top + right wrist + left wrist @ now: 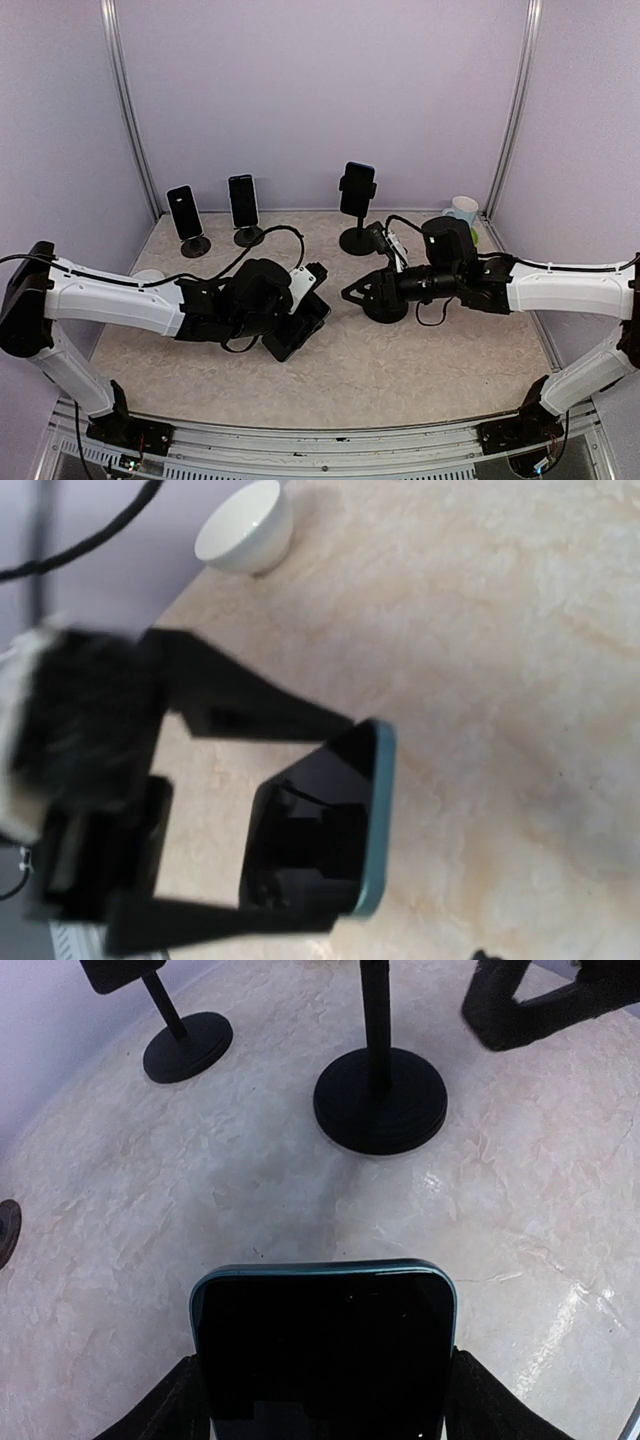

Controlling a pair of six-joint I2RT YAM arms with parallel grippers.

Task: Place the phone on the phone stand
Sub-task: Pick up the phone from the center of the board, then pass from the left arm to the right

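Observation:
My left gripper (305, 318) is shut on a dark phone with a teal edge (293, 338), holding it well above the table near the middle. In the left wrist view the phone (322, 1350) sits between my fingers (165, 1405), screen up. The right wrist view looks down on the same phone (320, 830) in the left gripper's fingers (250, 695). My right gripper (350, 292) hovers just right of the phone, empty, and looks open. Three black phone stands stand at the back, each with a phone: left (192, 245), middle (247, 236), right (357, 240).
A fourth, nearer stand's round base (380, 1100) lies straight ahead of the held phone, and the back right stand's base (187, 1047) further left. A white bowl (245, 525) sits by the left wall. A white mug (461, 211) stands at the back right. A black cable (270, 235) crosses the table.

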